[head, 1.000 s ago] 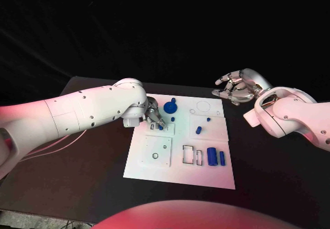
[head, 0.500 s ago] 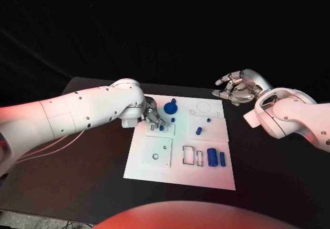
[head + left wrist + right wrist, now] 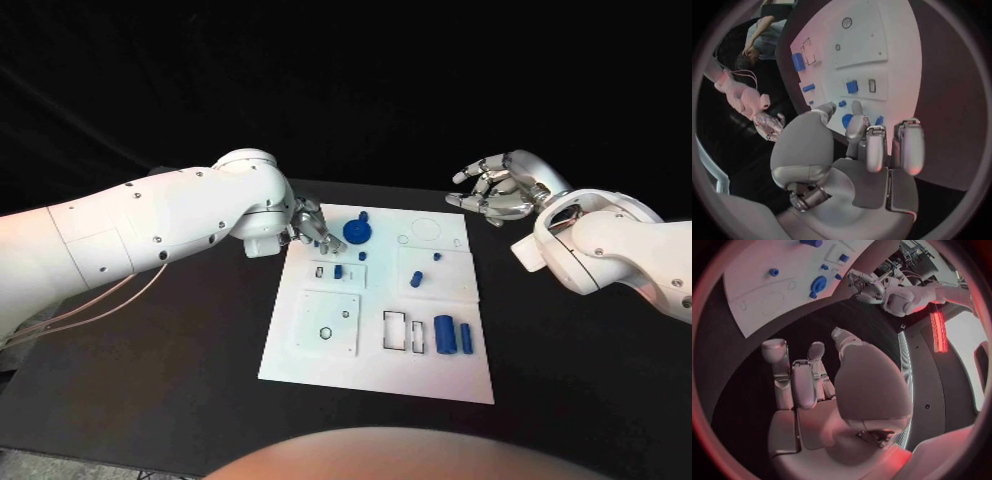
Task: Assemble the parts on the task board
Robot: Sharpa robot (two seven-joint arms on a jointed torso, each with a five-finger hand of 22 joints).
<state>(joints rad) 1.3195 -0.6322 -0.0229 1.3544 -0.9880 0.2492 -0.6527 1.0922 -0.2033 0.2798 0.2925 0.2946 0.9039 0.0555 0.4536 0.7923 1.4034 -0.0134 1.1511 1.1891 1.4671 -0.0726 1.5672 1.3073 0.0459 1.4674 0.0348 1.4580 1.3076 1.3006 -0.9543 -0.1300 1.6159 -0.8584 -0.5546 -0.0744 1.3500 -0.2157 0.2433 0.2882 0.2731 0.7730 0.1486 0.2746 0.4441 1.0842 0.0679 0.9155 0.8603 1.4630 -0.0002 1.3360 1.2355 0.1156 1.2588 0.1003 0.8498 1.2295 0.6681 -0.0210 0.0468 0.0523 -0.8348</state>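
A robotics lab, staged like a dark booth. A black table (image 3: 173, 380) stands against black drapes (image 3: 346, 80), bearing just a white task board (image 3: 378, 370) with cut-out slots. Coloured light falls across it all

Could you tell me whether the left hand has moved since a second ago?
Yes. The left hand has drawn back from the small blue part on the task board, toward the board's far left corner.

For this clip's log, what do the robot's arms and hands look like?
Both arms are smooth white shells with rounded joints dotted with small dark screw holes. The left arm trails thin pale cables beneath it. The left hand and right hand are silver metal, with pale pads on the fingers.
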